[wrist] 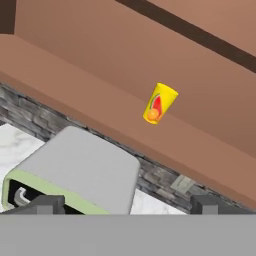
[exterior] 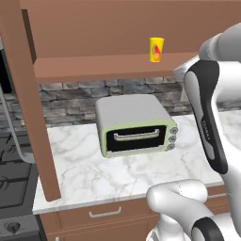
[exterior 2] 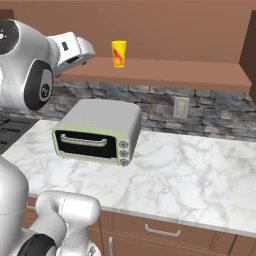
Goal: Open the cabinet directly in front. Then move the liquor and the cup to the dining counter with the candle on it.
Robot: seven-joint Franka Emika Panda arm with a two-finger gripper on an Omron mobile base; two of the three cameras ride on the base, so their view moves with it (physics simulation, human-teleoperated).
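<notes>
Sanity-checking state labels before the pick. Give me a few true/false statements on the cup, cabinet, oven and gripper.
1. The cup stands upright on the bottom board of the open cabinet. True.
2. The gripper is shut on the cup. False: its jaws are open and well short of the cup.
3. The toaster oven sits on the marble counter below the cabinet. True.
4. The toaster oven's door hangs open. False: it is closed.

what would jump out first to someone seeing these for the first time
The yellow cup stands alone and upright on the bottom board of the open brown cabinet. Below it, a grey toaster oven with a pale green front sits on the white marble counter against the stone wall. The gripper is open and points up toward the cup, well short of it.
</notes>
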